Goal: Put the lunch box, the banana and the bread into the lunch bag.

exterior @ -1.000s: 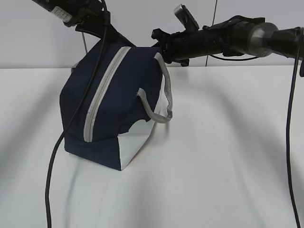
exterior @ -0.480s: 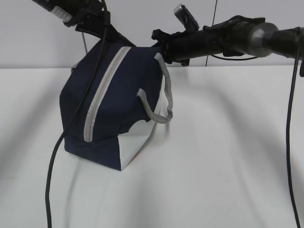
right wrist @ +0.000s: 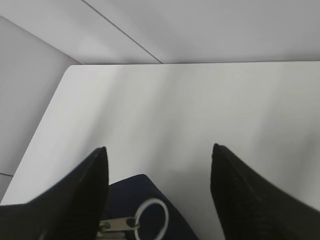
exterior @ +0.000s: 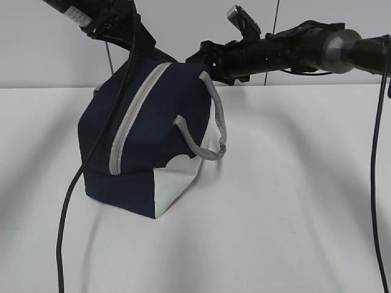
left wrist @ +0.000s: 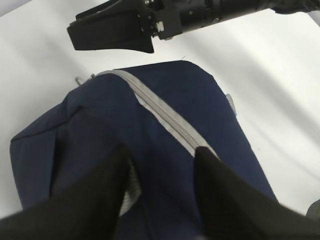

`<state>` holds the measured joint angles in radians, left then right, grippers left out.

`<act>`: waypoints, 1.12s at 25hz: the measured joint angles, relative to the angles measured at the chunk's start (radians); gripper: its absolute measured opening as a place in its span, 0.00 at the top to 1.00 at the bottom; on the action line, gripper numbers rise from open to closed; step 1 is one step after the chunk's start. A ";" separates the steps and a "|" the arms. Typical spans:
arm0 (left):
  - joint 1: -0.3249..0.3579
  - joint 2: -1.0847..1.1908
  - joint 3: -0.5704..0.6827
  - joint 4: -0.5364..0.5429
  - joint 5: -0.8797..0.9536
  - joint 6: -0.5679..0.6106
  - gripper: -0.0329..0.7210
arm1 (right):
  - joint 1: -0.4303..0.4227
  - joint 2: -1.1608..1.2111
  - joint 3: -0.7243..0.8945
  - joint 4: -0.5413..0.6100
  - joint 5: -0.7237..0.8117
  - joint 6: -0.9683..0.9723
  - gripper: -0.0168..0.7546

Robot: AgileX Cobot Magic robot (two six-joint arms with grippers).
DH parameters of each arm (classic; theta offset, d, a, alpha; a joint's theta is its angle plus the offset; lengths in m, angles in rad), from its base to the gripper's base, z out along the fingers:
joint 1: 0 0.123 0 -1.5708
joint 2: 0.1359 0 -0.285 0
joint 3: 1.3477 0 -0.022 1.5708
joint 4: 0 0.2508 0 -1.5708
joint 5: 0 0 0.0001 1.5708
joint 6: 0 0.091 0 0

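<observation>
The navy lunch bag stands on the white table, its grey zipper shut along the top. The lunch box, the banana and the bread are out of view. My left gripper hovers open over the bag's top, one finger on each side of the fabric beside the zipper. My right gripper stands wide open at the bag's far end, just above the ring pull, holding nothing. In the exterior view both grippers, left and right, sit at the bag's upper rear edge.
A grey webbing handle loops down the bag's right side. The left arm's black cable hangs in front of the bag, another cable at the right edge. A grey wall stands behind the table.
Both grippers have opened. The right one has let go of the ring pull; the bag's top has settled a little.
</observation>
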<state>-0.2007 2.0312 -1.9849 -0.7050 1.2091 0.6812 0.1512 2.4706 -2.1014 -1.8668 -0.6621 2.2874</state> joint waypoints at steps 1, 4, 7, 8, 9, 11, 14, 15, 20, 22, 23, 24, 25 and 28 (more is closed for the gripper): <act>0.000 0.000 0.000 0.007 -0.001 -0.014 0.46 | 0.000 0.000 -0.002 0.000 0.000 -0.003 0.35; 0.000 -0.001 0.000 0.030 -0.002 -0.049 0.31 | 0.000 0.000 -0.024 -0.002 -0.020 -0.022 0.34; 0.000 -0.015 0.000 0.081 -0.001 -0.095 0.26 | -0.001 -0.004 -0.049 -0.002 -0.046 -0.035 0.34; 0.000 -0.027 0.000 0.102 -0.001 -0.111 0.26 | -0.001 -0.012 -0.049 -0.002 -0.048 -0.037 0.34; 0.000 -0.042 0.000 0.122 -0.001 -0.125 0.25 | -0.001 -0.022 -0.049 -0.004 -0.050 -0.042 0.34; 0.000 -0.069 0.000 0.168 0.003 -0.159 0.25 | -0.001 -0.040 -0.050 -0.006 -0.056 -0.044 0.34; 0.000 -0.101 0.000 0.200 0.026 -0.195 0.25 | -0.001 -0.070 -0.054 -0.006 -0.090 -0.046 0.34; 0.000 -0.108 -0.001 0.205 0.032 -0.206 0.25 | -0.001 -0.077 -0.054 -0.006 -0.108 -0.046 0.34; 0.000 -0.138 -0.001 0.237 0.040 -0.266 0.25 | -0.001 -0.124 -0.055 -0.010 -0.188 -0.044 0.34; 0.000 -0.151 -0.002 0.264 0.042 -0.316 0.25 | -0.001 -0.138 -0.055 -0.010 -0.208 -0.036 0.34; 0.000 -0.158 -0.002 0.279 0.043 -0.342 0.25 | -0.001 -0.145 -0.055 -0.010 -0.218 -0.031 0.35; 0.000 -0.164 -0.002 0.299 0.045 -0.365 0.25 | -0.001 -0.151 -0.048 -0.010 -0.224 -0.029 0.36; 0.000 -0.174 -0.002 0.321 0.045 -0.390 0.25 | -0.001 -0.158 -0.039 -0.010 -0.233 -0.027 0.37; -0.002 -0.215 0.018 0.366 0.047 -0.446 0.25 | -0.001 -0.182 0.014 -0.012 -0.237 -0.025 0.38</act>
<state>-0.2024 1.8166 -1.9666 -0.3389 1.2559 0.2356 0.1504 2.2882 -2.0873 -1.8788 -0.8996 2.2620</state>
